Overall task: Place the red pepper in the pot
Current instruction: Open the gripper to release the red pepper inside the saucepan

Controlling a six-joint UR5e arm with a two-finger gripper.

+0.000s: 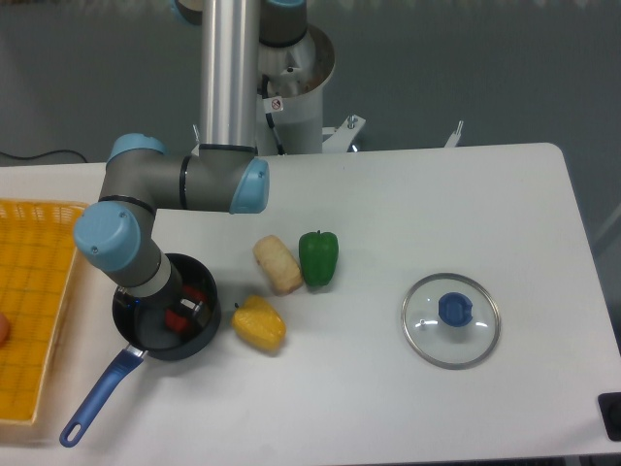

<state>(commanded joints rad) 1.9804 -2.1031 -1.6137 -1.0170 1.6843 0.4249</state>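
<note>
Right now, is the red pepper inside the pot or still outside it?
Inside. The red pepper shows within the rim of the pot, partly hidden by the gripper reaching down into it. Whether the gripper has let go, I cannot tell.

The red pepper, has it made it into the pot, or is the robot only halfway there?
Nearly done. The red pepper already sits inside the rim of the pot. The gripper is down in the pot right at it; whether it has let go is hidden by the arm. What is left: releasing, if needed, and lifting clear.
</note>
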